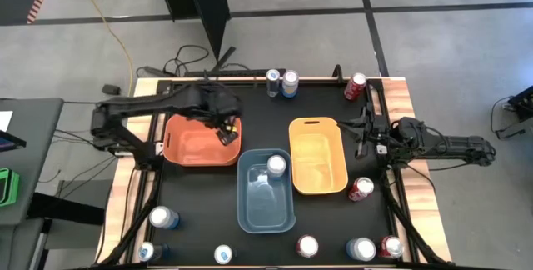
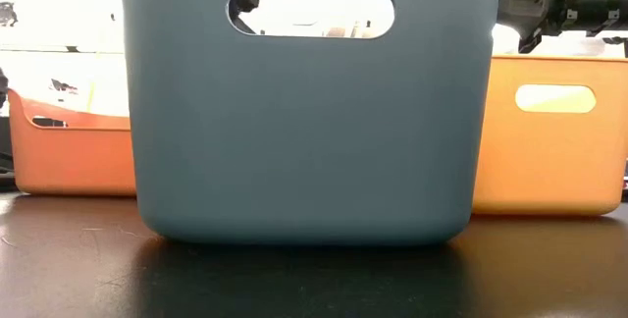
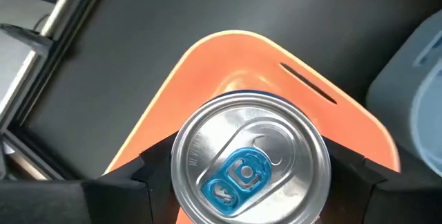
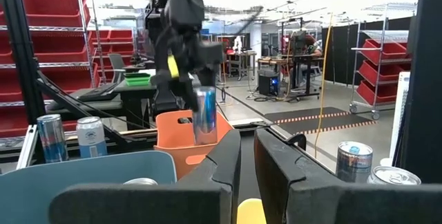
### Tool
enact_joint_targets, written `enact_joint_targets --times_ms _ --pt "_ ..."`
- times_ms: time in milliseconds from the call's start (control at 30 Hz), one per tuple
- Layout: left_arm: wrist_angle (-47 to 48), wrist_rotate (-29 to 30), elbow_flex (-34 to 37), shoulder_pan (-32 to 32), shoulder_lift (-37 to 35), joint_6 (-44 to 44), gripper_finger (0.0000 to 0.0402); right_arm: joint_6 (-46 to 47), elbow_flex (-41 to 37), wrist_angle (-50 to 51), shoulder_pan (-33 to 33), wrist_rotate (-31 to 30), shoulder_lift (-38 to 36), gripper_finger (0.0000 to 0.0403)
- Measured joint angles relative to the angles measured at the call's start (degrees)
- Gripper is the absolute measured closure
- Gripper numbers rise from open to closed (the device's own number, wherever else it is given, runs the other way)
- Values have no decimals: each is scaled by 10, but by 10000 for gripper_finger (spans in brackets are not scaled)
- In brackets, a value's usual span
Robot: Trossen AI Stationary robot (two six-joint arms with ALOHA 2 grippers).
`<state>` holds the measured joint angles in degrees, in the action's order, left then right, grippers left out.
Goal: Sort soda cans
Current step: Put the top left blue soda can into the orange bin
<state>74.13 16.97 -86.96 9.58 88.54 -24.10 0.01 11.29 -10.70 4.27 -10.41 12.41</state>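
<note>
My left gripper [image 1: 225, 130] hangs over the orange bin [image 1: 200, 147], shut on a blue-and-silver soda can [image 3: 248, 158] with a silver top and blue tab; the right wrist view shows that can [image 4: 205, 117] above the bin's rim. One can [image 1: 276, 165] stands in the blue bin [image 1: 265, 207]. The yellow bin [image 1: 318, 174] holds none. Other cans stand on the table: two [image 1: 281, 82] and a red one [image 1: 356, 87] at the far edge, a red one [image 1: 361, 189] right of the yellow bin. My right gripper [image 4: 247, 162] waits at the right edge, a little open and holding nothing. My left gripper pinches the can's side wall just under its top rim [image 3: 178, 175] between its two fingers [image 3: 141, 175], one on either side. The fingers come from above, pointing steeply down. The can is nearly upright, top up, lifted clear over the orange bin.
Several more cans stand along the near edge, such as at near left [image 1: 162, 217] and near right [image 1: 361, 248]. The three bins fill the table's middle. The blue bin's wall [image 2: 314, 112] blocks most of the low view.
</note>
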Motion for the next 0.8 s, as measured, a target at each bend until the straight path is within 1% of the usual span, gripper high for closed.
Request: enact_joint_targets --times_ms 133,300,533,700,800 --pt "-16 2 0 4 42 19 160 0 0 0 0 0 0 341" --pt "-23 27 0 6 72 25 160 0 0 2 0 0 0 341" --pt "-62 29 0 6 82 35 160 0 0 2 0 0 0 341" --pt "-77 55 25 6 83 29 160 2 0 2 -3 0 0 341" --pt "-88 57 39 7 83 29 160 2 0 2 -9 0 0 341"
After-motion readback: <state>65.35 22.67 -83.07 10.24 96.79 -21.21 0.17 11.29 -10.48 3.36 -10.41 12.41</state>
